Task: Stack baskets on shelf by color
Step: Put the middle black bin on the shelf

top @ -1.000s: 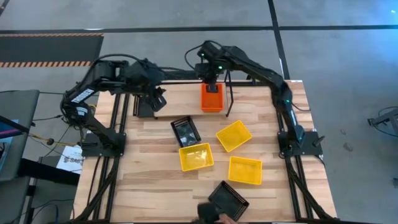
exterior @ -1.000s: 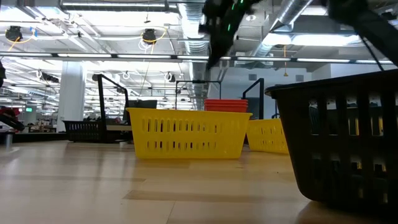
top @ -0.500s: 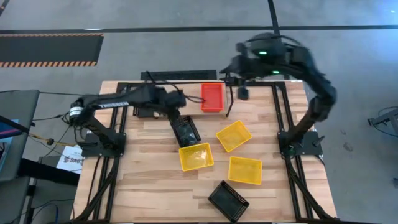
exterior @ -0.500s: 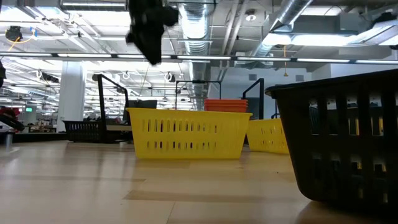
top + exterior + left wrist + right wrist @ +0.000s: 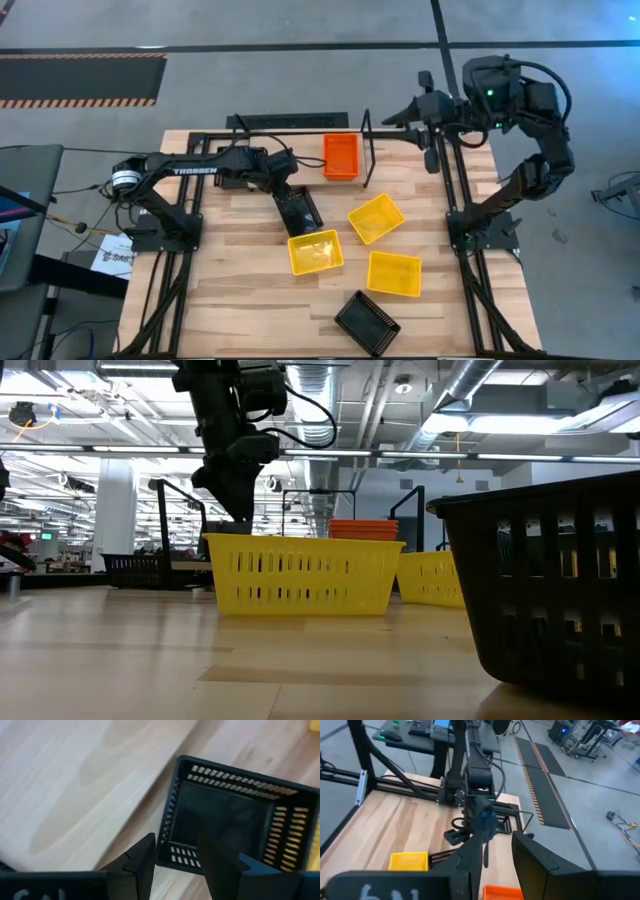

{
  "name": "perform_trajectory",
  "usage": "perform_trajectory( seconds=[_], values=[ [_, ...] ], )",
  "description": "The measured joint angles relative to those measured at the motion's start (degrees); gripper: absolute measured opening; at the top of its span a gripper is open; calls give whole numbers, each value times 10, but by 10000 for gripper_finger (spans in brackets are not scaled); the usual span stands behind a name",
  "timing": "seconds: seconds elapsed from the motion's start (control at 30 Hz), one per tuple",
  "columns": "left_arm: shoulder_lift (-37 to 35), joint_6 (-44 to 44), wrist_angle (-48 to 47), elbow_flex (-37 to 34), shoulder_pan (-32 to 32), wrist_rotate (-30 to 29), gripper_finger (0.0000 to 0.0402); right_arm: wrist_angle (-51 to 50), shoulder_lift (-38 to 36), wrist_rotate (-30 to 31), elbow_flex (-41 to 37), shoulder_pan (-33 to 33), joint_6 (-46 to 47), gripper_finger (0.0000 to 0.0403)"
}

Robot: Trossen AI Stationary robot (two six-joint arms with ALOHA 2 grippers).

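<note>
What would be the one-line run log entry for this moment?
left gripper: open, over black basket rim | right gripper: open, empty, raised beyond shelf | red-orange basket: on shelf

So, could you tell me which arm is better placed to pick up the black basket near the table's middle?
Left: the left gripper hovers open at that black basket, while the right gripper is raised beyond the table's far edge.

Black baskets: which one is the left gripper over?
The black basket just above the yellow basket mid-table. The left gripper, fingers open, hovers at its rim; the other black basket sits alone at the near edge.
</note>
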Motion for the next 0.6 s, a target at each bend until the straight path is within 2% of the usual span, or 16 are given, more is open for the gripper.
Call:
perform_trajectory(
  seconds=[0.1, 0.23, 0.6],
  values=[
    [3, 22, 0, 0, 1, 18, 134, 0, 4, 0, 0, 7, 0, 124],
    [24, 57, -20, 0, 1, 10, 134, 2, 15, -1, -1, 13, 0, 124],
    [105, 132, -31, 4, 1, 17, 134, 90, 31, -2, 0, 43, 10, 124]
  ],
)
